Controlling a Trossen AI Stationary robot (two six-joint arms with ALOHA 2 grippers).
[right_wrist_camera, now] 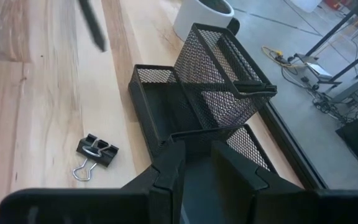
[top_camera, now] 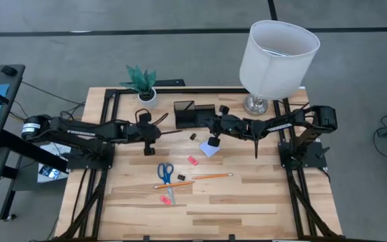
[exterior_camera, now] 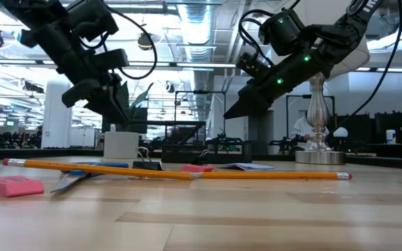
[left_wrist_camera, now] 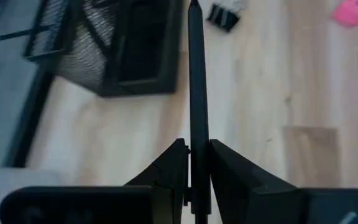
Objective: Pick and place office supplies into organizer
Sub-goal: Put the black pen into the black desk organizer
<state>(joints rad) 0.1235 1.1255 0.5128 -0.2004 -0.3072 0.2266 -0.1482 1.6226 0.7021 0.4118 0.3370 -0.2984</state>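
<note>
Orange pencil [exterior_camera: 180, 172] lying across foreground, pink eraser [exterior_camera: 15, 185] near its left end; both arms raised above.

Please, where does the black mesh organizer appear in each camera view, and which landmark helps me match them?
High view: organizer at the table's back middle.
Low view: perhaps the dark frame right of the white pot; unsure.
Left wrist view: upper left of the picture.
Right wrist view: picture centre.
Landmark: black binder clip beside it.
</note>
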